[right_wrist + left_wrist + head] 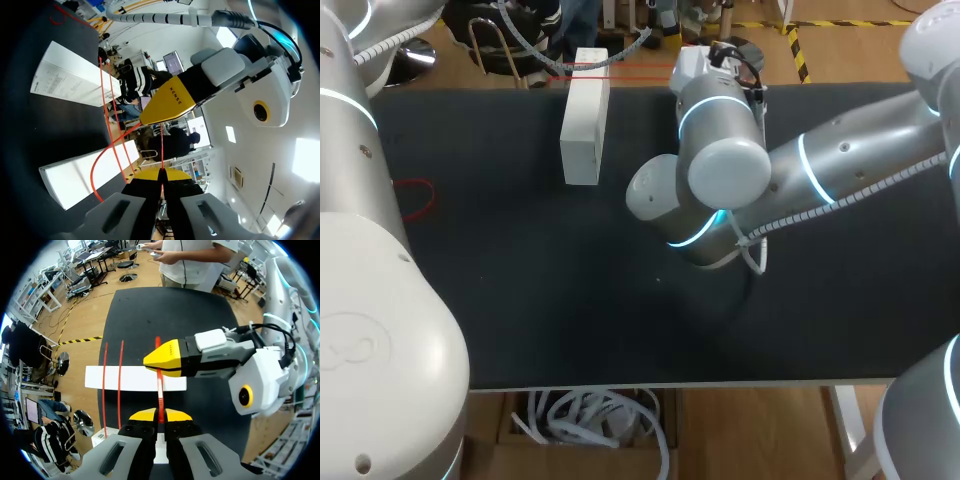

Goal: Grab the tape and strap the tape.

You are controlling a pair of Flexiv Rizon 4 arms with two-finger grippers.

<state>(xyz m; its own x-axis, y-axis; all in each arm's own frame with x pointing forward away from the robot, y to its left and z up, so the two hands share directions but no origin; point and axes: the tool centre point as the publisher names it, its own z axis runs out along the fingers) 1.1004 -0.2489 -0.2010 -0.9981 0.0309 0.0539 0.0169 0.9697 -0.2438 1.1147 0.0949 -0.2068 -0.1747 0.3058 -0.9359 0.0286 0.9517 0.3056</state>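
Observation:
A long white box (585, 115) lies on the black table, with thin red strap (620, 75) running over its far end. In the left wrist view two strands cross the box (125, 377). A third strand of the strap (159, 390) runs up into my left gripper (160, 415), which is shut on it. My right gripper (150, 360) comes in from the side just ahead, shut on the same strand. In the right wrist view my right gripper (161, 173) pinches the strap (161, 145). The left gripper (147, 117) is close above it, beside the box (70, 75).
A loose red loop of strap (415, 195) lies near the table's left edge. My right arm's elbow (710, 190) hangs over the middle of the black tabletop (570, 290). My left arm's bulky links fill the near left corner.

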